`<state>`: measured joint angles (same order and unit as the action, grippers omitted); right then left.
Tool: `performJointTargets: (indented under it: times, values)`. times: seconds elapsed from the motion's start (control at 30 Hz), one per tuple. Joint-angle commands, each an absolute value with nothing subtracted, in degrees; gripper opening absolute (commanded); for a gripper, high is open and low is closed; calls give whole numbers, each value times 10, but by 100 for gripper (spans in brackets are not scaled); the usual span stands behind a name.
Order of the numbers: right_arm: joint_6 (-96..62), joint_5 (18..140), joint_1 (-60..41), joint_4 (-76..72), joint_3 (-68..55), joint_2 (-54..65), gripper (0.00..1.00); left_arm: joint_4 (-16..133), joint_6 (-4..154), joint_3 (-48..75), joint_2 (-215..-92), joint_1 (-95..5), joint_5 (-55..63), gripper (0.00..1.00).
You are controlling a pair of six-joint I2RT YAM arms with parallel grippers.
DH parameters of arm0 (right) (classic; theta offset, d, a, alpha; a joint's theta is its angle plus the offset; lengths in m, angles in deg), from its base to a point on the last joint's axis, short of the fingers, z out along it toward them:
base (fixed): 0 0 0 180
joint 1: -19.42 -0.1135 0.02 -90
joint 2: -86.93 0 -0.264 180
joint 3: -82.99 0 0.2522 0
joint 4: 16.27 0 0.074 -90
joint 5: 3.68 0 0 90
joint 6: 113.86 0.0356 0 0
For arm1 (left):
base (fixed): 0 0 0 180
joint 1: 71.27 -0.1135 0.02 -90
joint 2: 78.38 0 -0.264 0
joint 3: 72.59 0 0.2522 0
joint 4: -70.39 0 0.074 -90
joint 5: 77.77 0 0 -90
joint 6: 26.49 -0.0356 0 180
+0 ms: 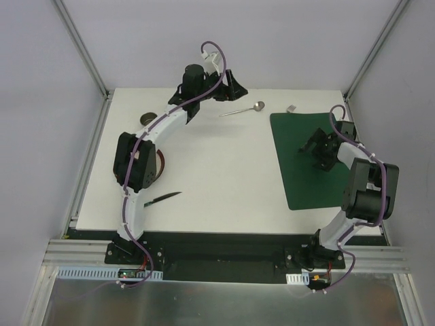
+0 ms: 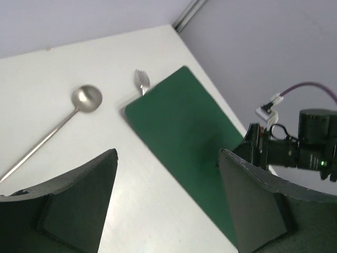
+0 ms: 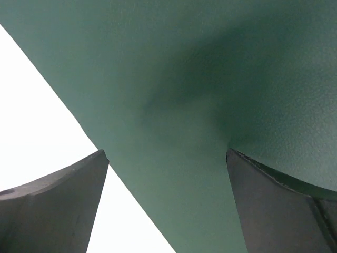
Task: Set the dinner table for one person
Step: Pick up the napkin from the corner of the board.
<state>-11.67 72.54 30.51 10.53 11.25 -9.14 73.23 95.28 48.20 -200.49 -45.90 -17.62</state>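
Left pincer [image 2: 167, 158] apart above dinner table [image 1: 217, 163], right pincer [image 3: 166, 155] apart over placemat [image 1: 293, 139].

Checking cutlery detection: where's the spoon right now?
Top view: the spoon lies at the far side of the dinner table, just right of the left gripper, bowl end toward the green placemat and fork.

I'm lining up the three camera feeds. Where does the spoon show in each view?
Top external: the spoon lies on the table, far middle, left of the placemat.
Left wrist: the spoon is upper left, its bowl towards the placemat.
Right wrist: not in it; only the placemat and white table show.
Shared landmark: the green placemat.
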Motion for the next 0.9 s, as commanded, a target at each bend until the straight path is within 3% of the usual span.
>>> performJointTargets:
  times: [0.0,0.57,0.87]
  values:
    - [-104,707,302,87,66,-112,97,686,900,438,-1954,-474,-190,77]
    - [-54,723,233,76,53,-145,97,683,912,393,-1881,-535,-201,78]
    - [-43,690,225,65,22,-212,97,678,902,379,-1857,-566,-208,86]
